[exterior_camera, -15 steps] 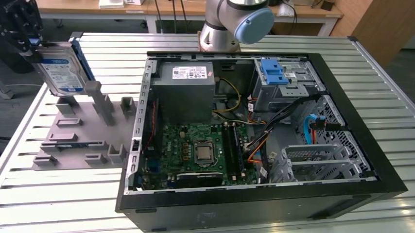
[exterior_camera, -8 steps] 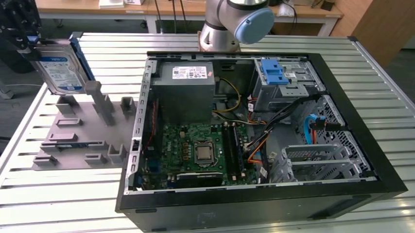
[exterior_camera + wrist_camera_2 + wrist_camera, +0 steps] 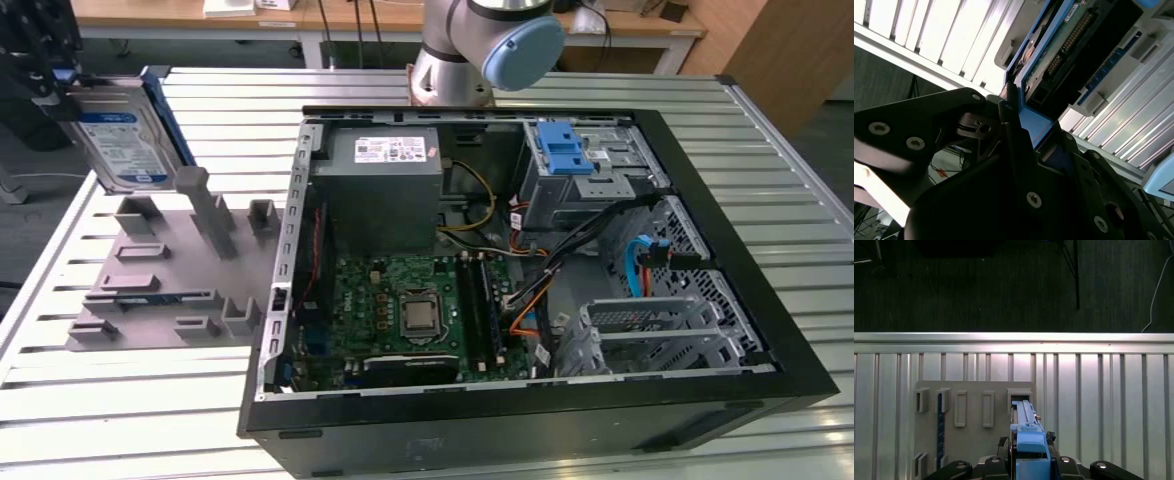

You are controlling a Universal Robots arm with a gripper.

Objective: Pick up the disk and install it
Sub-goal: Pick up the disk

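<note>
The disk (image 3: 123,140), silver-grey with a blue-and-white label and blue side rails, stands upright on edge at the exterior view's far left, over the back end of the grey holder fixture (image 3: 160,270). My gripper (image 3: 51,85) is shut on its top edge. In the first wrist view the disk's blue rail (image 3: 1026,432) runs out from my gripper (image 3: 1029,462) toward a slot in the fixture (image 3: 974,440). The second wrist view shows the black fingers (image 3: 1009,125) clamped on the blue rail, with the disk's circuit-board side (image 3: 1064,50) beyond them.
An open black computer case (image 3: 534,400) lies on the slatted metal table (image 3: 107,400) at the exterior view's right. It holds a metal drive bay with a blue latch (image 3: 563,150), a grey power supply (image 3: 387,190), a motherboard (image 3: 414,310) and cables. The arm's base (image 3: 481,50) rises behind the case.
</note>
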